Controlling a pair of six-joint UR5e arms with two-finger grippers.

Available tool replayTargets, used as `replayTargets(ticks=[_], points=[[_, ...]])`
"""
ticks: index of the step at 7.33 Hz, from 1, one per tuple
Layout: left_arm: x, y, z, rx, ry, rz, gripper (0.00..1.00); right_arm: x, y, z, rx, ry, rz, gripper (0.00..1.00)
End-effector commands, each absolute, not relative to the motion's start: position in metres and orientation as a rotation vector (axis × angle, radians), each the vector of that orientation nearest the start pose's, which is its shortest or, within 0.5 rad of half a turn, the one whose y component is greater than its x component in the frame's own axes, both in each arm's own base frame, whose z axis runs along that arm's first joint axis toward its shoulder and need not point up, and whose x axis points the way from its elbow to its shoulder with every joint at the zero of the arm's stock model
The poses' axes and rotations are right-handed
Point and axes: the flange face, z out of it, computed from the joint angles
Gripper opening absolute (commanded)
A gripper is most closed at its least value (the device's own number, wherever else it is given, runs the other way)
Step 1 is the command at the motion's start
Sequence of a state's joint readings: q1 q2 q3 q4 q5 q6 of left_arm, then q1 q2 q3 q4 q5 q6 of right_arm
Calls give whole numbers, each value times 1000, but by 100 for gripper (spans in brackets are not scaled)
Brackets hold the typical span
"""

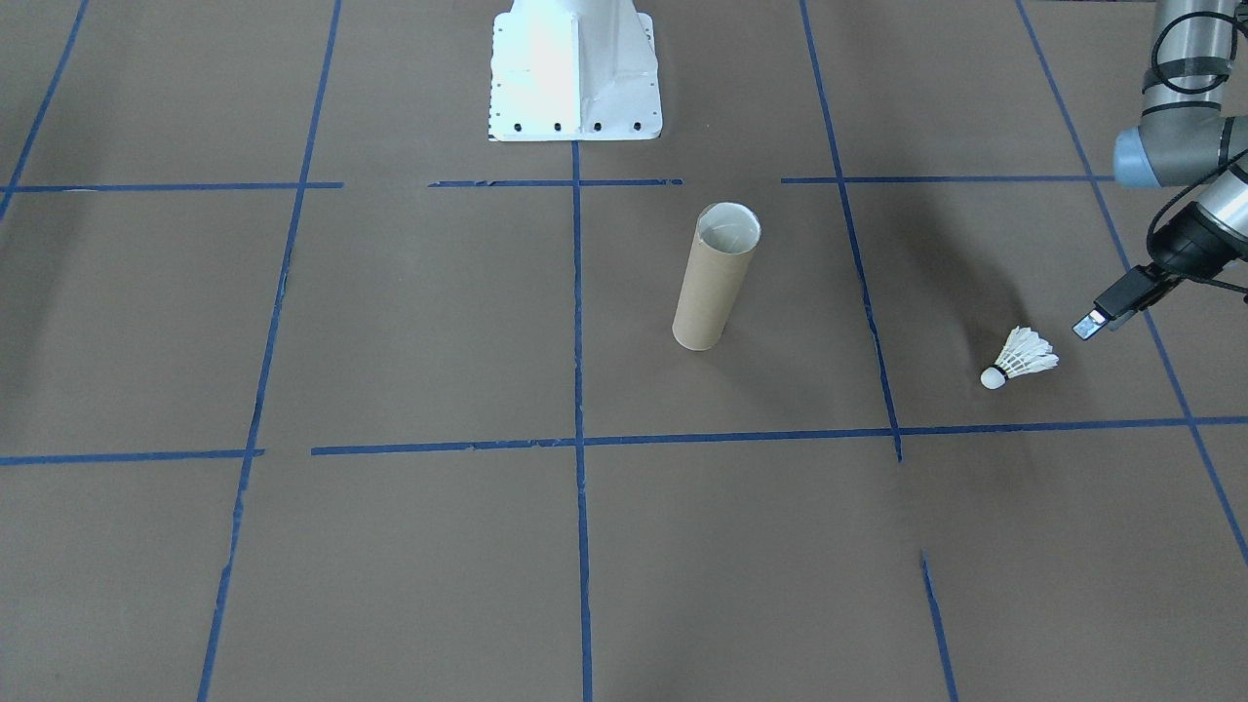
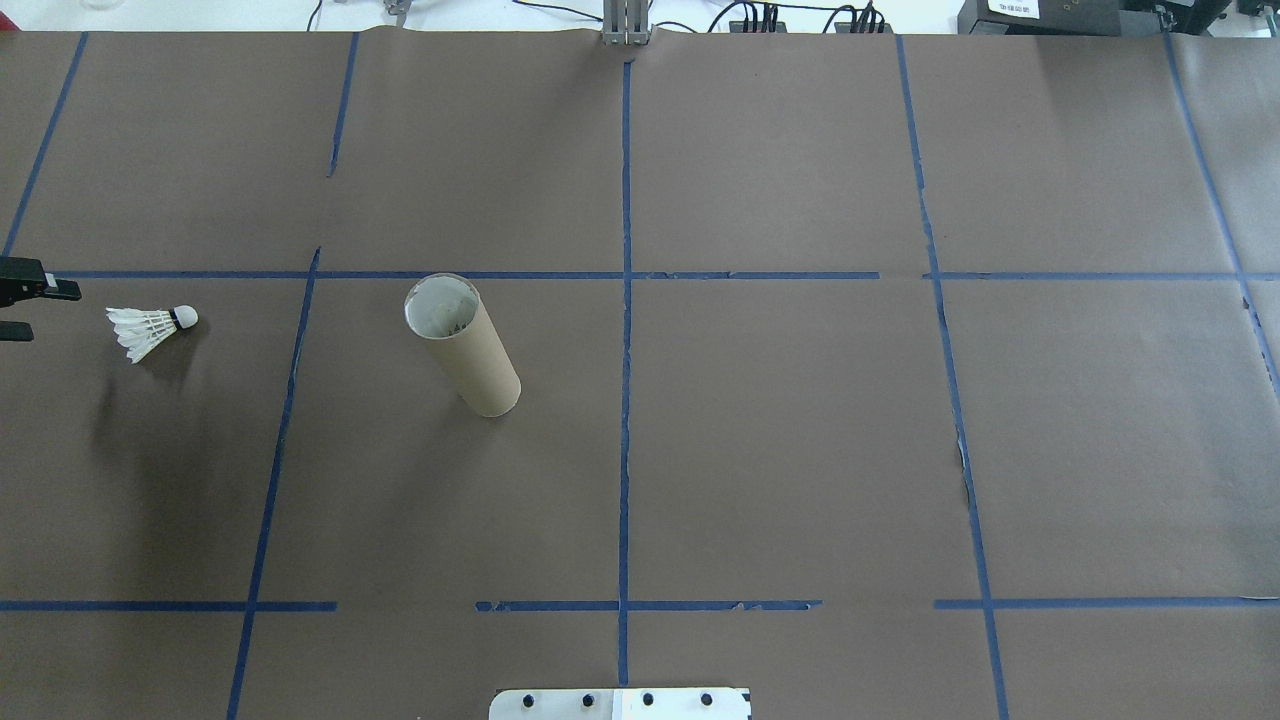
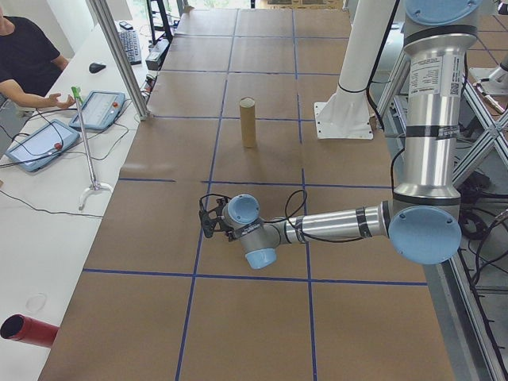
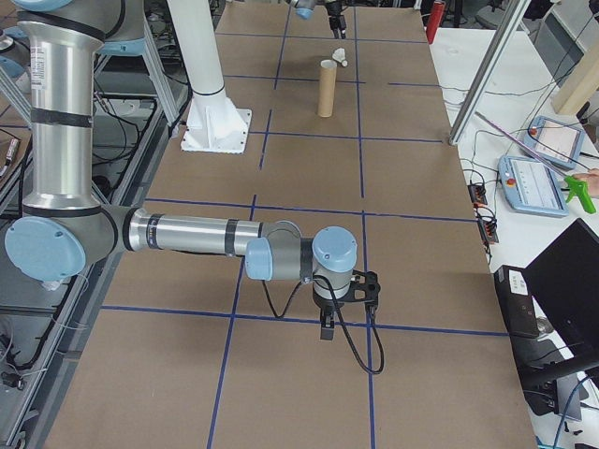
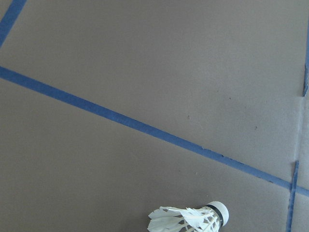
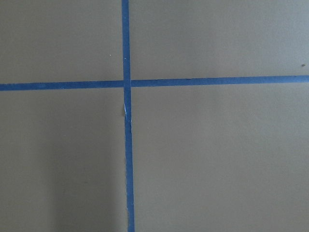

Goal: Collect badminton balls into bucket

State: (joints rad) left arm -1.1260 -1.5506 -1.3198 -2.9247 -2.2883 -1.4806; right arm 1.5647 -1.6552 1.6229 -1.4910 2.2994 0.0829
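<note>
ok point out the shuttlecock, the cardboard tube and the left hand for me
shuttlecock (image 1: 1021,357), front-facing view, on the feather skirt
cardboard tube (image 1: 709,292), front-facing view, on the outer wall
left hand (image 2: 25,311), overhead view, midway between its fingertips

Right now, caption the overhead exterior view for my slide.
Left gripper open beside the lying shuttlecock; cardboard tube stands upright nearby.

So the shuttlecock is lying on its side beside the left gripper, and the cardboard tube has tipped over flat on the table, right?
Not quite. The shuttlecock does lie on its side near the left gripper, but the cardboard tube stands upright with its open end up, as the exterior left view shows.
</note>
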Motion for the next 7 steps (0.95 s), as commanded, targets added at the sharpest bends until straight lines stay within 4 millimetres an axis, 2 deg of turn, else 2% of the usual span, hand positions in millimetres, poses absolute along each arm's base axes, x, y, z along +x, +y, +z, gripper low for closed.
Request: replayTargets(ticks=[1,2,4,5,7], points=[[172,-457,632,15,1272,-591,100,64,-460,668,13,-730,56,100],[188,-453,630,8,1280,-612,100,64,-460,668,12,-730,57,100],[201,-455,625,3,1286,-601,100,64,-460,668,13,-730,56,100],[207,-462,618,20,1290,-602,100,64,-460,668,13,-730,56,100],[221,-467,616,30,1287,-597,87,64,-460,668,13,-730,56,100]])
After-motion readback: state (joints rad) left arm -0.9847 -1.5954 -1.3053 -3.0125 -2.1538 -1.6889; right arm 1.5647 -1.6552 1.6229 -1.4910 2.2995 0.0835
